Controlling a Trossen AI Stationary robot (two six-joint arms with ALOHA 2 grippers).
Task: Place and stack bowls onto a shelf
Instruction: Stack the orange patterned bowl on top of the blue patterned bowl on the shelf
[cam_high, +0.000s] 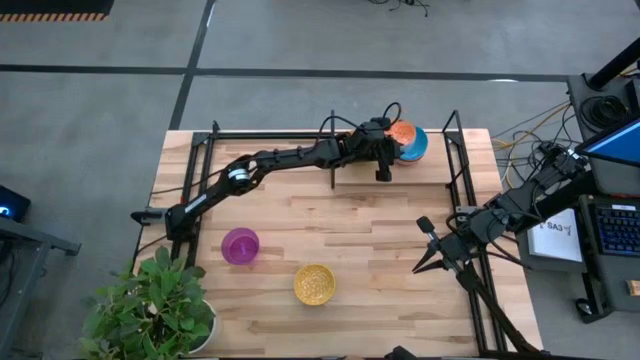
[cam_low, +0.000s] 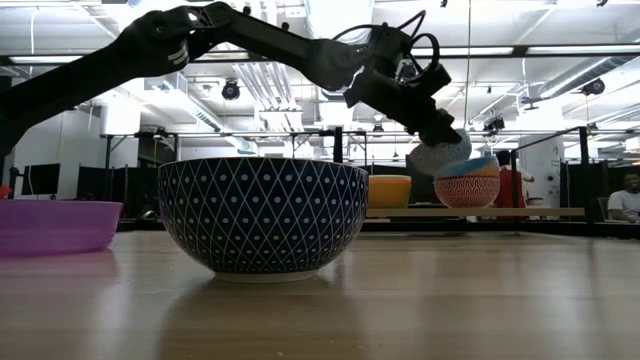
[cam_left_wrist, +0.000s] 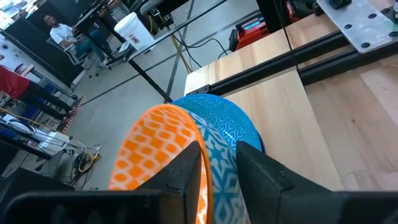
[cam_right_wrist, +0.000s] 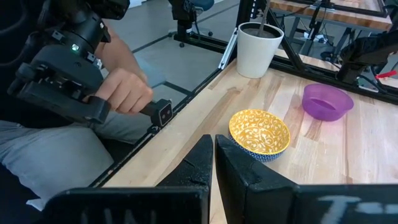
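My left gripper (cam_high: 393, 142) reaches over the table's far side, shut on a tilted bowl with an orange patterned inside (cam_left_wrist: 155, 143) and pale blue outside (cam_low: 440, 156). That bowl hangs over a light blue bowl (cam_left_wrist: 233, 121) nested in a red patterned bowl (cam_low: 466, 192) on the shelf (cam_low: 530, 212). A yellow bowl (cam_low: 390, 190) also stands there. On the tabletop rest the purple bowl (cam_high: 240, 245) and the gold patterned bowl (cam_high: 314, 284) with a blue-and-white outside (cam_low: 262, 215). My right gripper (cam_high: 425, 252) waits shut near the table's right edge. My left gripper pinches the orange patterned bowl's wall at the rim (cam_left_wrist: 216, 177), one finger (cam_left_wrist: 186, 171) on the orange inside and the other (cam_left_wrist: 264, 174) on the pale blue outside. It comes slanting down from the table's left. The bowl is tilted; whether it touches the light blue bowl I cannot tell.
A potted plant (cam_high: 150, 310) in a white pot (cam_right_wrist: 258, 50) stands at the near left corner. Black frame rails (cam_high: 470, 200) run along the table's sides. A person's hand (cam_right_wrist: 124, 90) holds a device beside the table's near edge. Bare wood lies mid-table (cam_high: 340, 215).
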